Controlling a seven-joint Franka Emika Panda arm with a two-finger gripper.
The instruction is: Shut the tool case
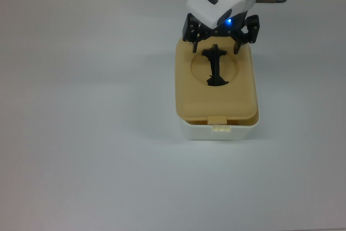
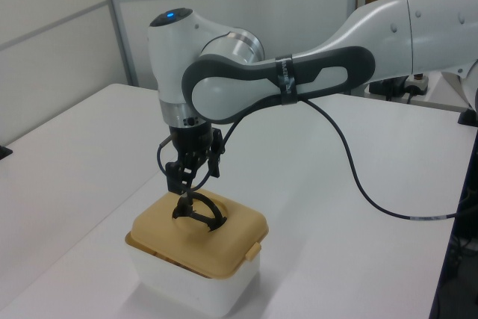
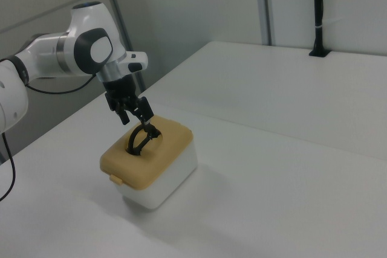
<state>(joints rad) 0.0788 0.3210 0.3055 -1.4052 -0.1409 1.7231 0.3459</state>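
Tool case (image 1: 218, 130): matt tan lid (image 1: 215, 96), translucent plastic base.

Around tool case (image 1: 216, 101): desk (image 1: 86, 133) bare on every side.
Above lid (image 1: 215, 82): black handle (image 1: 215, 66) stands up; tool (image 1: 220, 37) spread wide just over it.

A white table (image 1: 81, 133) with a black pole (image 3: 317, 10) at its far edge

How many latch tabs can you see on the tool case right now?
2: a tan tab on the lid's front edge and a white tab on the box just below it. Other sides may hide more.
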